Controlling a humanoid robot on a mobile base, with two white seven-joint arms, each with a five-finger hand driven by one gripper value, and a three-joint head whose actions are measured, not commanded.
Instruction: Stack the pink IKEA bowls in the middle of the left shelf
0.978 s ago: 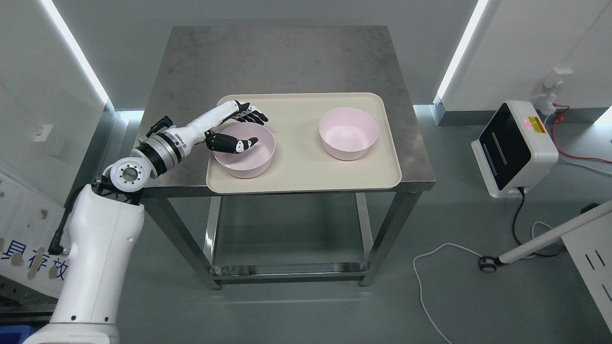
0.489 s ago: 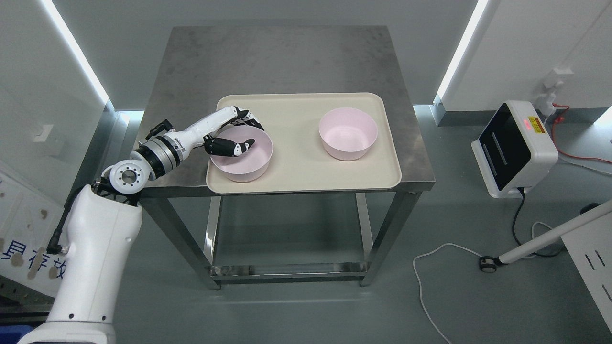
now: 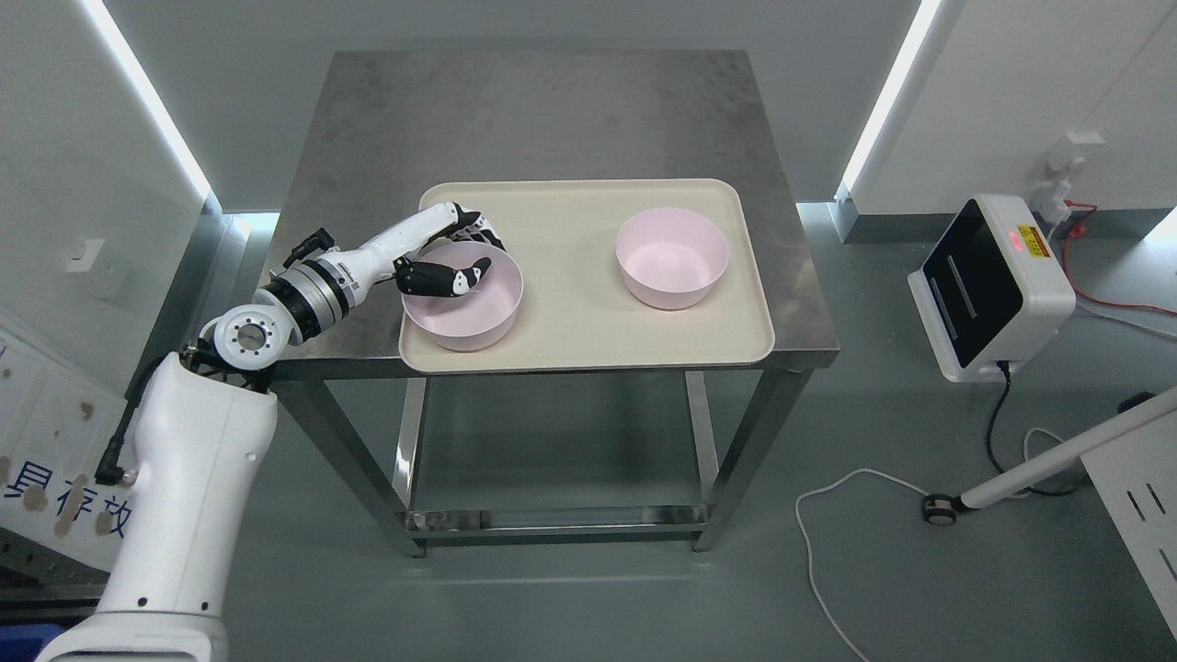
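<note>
The robot's white left arm (image 3: 184,460) comes in from the lower left and reaches up over the edge of the grey metal surface (image 3: 542,119). Its black and white left hand (image 3: 451,257) is gripping the far-left rim of the left pink round bowl (image 3: 464,308). The thumb (image 3: 446,278) lies inside the bowl and the other fingers (image 3: 478,228) curl around the outside of the rim. This bowl sits on the left part of the flat cream tray (image 3: 570,331), which lies on the surface near its front edge. Further right on the same tray, well apart from the first bowl, sits the right pink round bowl (image 3: 671,257), upright, with nothing touching it. On the floor to the far right stands a white box with a black front (image 3: 988,285).
</note>
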